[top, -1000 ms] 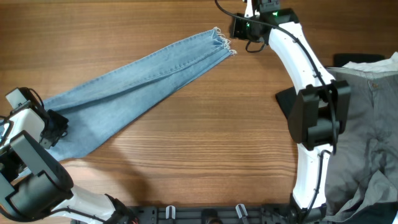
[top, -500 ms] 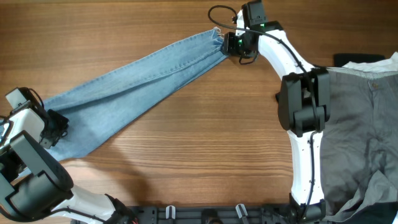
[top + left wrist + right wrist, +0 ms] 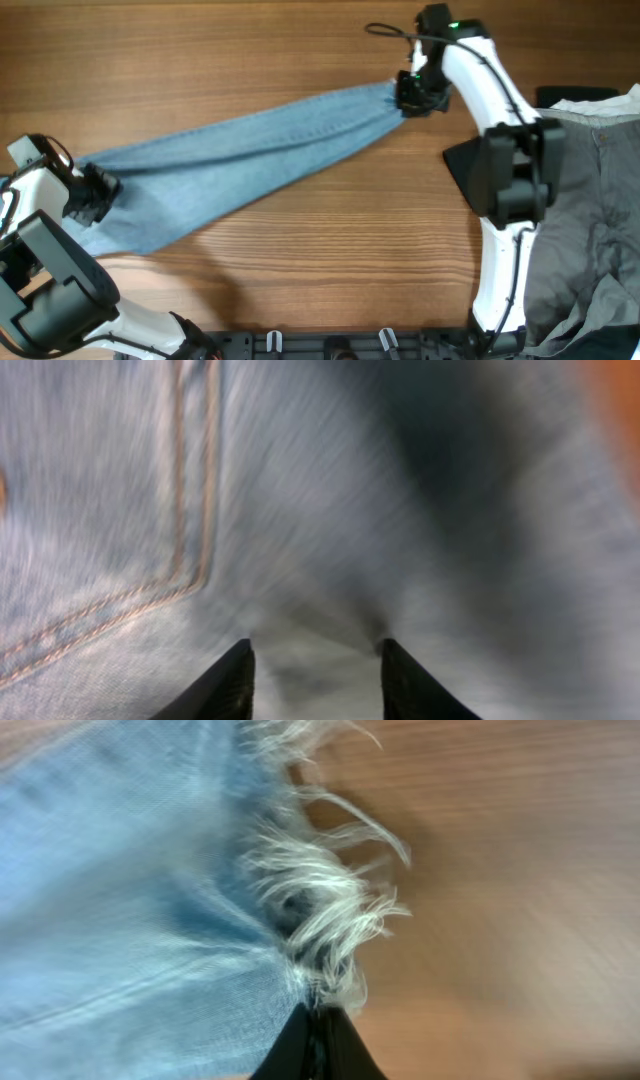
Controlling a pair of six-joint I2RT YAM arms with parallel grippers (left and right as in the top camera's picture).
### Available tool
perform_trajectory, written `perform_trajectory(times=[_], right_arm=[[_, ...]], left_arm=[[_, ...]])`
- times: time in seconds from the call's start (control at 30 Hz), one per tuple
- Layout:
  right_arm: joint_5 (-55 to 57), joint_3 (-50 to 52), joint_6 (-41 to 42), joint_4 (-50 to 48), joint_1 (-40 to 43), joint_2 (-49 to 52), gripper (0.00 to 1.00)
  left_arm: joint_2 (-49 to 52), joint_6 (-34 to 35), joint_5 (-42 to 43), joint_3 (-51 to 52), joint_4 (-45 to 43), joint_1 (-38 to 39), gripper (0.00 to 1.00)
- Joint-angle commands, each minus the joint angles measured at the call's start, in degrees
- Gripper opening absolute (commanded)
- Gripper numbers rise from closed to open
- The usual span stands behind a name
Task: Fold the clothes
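The jeans are stretched on the table, long axis pointing away from the grey trousers. The hem nearer them is pinched in the right claw, the far waist under the part-open left claw.

The counter is brown wood with a fine grain running left to right, and most of its surface lies bare. At its right side a pair of grey trousers lies crumpled in loose folds, spreading from near the top right corner to the bottom edge and running out of view on the right. Along their upper edge a paler, whitish band of cloth shows. Just above that lies a strip of black garment, touching the pale band. A dark rail with small metal hooks runs along the near edge of the counter.
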State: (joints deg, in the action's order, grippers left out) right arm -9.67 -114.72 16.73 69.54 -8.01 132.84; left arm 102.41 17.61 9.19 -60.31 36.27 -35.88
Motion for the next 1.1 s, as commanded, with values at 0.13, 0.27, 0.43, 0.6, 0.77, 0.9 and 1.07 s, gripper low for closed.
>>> perform_trajectory(times=[0.13,0.27,0.43,0.6,0.77,0.9,1.07], right_arm=[[-3.54,-0.02,-4.37,6.45,2.34,-7.67,0.51],[-9.25,0.7,-5.16,6.12,0.42,-7.52,0.21],[-5.2,7.37,0.04,0.61,-3.26,-7.34,0.44],[-7.39,16.26,1.79,-12.52,-4.59,-7.34,0.35],[-8.41,22.03,4.63,-21.05,-4.92,-7.34,0.04],[-8.44,27.5,11.21,-29.35,-5.01,-7.3,0.04],[-23.61,27.67,7.32,-49.57,-4.28,-7.87,0.08]], left_arm=[[-7.39,-5.68,8.28,-3.58,5.55,4.92,0.43],[-8.92,-6.95,7.19,-3.58,8.2,8.33,0.38],[-12.17,-6.95,5.75,-3.58,9.73,11.32,0.38],[-18.95,-6.93,5.75,-3.58,12.04,11.39,0.4],[-25.18,-6.93,5.35,-3.58,13.29,11.39,0.45],[-26.12,-6.93,4.22,-3.56,14.71,11.39,0.47],[-25.31,-6.95,3.52,-3.56,15.93,11.39,0.46]])
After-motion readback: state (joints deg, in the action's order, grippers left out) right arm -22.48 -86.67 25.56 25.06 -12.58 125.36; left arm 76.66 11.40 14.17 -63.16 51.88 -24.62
